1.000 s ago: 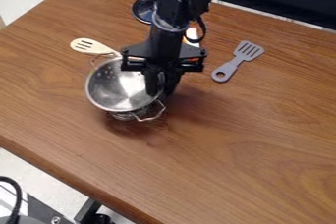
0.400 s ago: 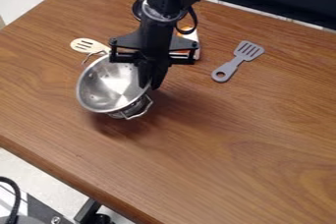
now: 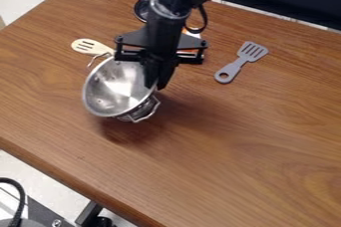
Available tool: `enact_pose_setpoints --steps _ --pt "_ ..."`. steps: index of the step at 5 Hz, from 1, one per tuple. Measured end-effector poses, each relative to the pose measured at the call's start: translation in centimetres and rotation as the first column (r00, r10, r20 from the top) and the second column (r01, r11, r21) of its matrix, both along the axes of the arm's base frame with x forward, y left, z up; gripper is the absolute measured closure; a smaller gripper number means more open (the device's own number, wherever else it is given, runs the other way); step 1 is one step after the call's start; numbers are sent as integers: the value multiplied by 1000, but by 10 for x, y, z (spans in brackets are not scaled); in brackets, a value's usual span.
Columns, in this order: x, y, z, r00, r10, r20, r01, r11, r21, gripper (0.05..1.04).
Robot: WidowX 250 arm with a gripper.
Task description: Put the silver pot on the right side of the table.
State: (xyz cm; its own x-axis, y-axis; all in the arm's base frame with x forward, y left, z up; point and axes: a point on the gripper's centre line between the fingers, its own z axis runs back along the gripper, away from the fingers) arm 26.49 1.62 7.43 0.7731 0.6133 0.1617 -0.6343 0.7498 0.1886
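Note:
The gripper (image 3: 156, 85) hangs left of the middle of the view, shut on the right rim of the silver pot (image 3: 114, 87). Tilted to the left, the pot shows its shiny inside, with one wire handle at its upper left and the other at its lower right. A dark shadow lies below it on the wooden table (image 3: 226, 171), and the pot appears raised off the surface.
A grey slotted spatula (image 3: 241, 61) lies right of the gripper. Behind the pot is a cream slotted spoon (image 3: 90, 47). A round metallic item (image 3: 141, 9) and an orange-and-white object (image 3: 192, 37) sit behind the arm.
Over the last second the gripper and pot have shifted slightly left and up in the view, then a little back to the right. The pot has tipped further to the left.

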Motion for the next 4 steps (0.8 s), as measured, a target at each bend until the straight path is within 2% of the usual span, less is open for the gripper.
enact_pose_setpoints --steps 2,3,4 --pt "2 -28 8 1000 12 -9 -12 999 -44 1022" --pt "7 -54 20 1000 13 13 -13 999 -29 1022" --pt "11 -79 21 1000 19 -20 -20 999 -25 1022"
